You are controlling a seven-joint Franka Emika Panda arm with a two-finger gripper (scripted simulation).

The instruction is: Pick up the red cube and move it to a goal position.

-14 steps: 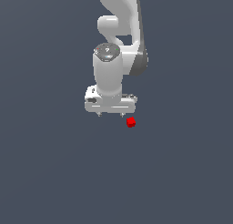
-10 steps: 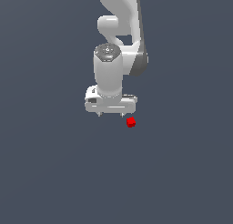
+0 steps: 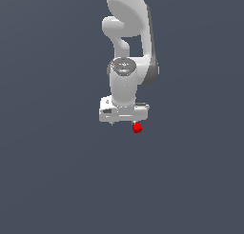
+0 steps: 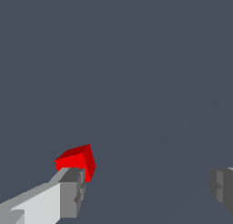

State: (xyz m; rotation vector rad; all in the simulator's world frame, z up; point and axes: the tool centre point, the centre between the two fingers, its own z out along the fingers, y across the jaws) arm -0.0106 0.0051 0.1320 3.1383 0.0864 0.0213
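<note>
The white arm (image 3: 128, 43) hangs straight down over the plain grey worktop (image 3: 57, 171), its hand (image 4: 145, 189) spread wide and holding nothing. In the wrist view the two grey fingertips (image 4: 73, 191) stand well apart, and the cube (image 4: 77, 160) sits just at the tip of one of them, outside the gap rather than between the pair. In the exterior view the cube (image 3: 137, 128) shows just below the hand's body, toward that view's right end of it.

Red cube (image 3: 137, 128): tiny, bright red, plain-faced, lying on the grey floor, turned corner-on in the wrist view.
</note>
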